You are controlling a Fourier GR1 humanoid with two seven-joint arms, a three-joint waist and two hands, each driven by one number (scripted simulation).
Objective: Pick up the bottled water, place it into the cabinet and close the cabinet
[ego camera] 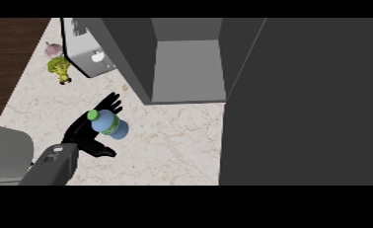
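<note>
The bottled water [111,125], blue with a green cap, is on the marbled counter [175,138] at the lower left. My left hand [82,134] is right against it from the left, with straight fingers reaching up past the cap and the thumb spread below the bottle. The hand looks open around the bottle, not curled on it. The cabinet [186,64] hangs up and to the right of the bottle, with its grey inside showing. Its dark door [306,98] is swung open and fills the right side. My right hand does not show.
A metal appliance [89,54] stands at the back left beside the cabinet's side wall. A pinkish bulb [53,49] and a yellow-green vegetable [59,69] lie left of it. A grey block [15,153] is at the lower-left edge. Dark wood floor [18,49] borders the counter's left edge.
</note>
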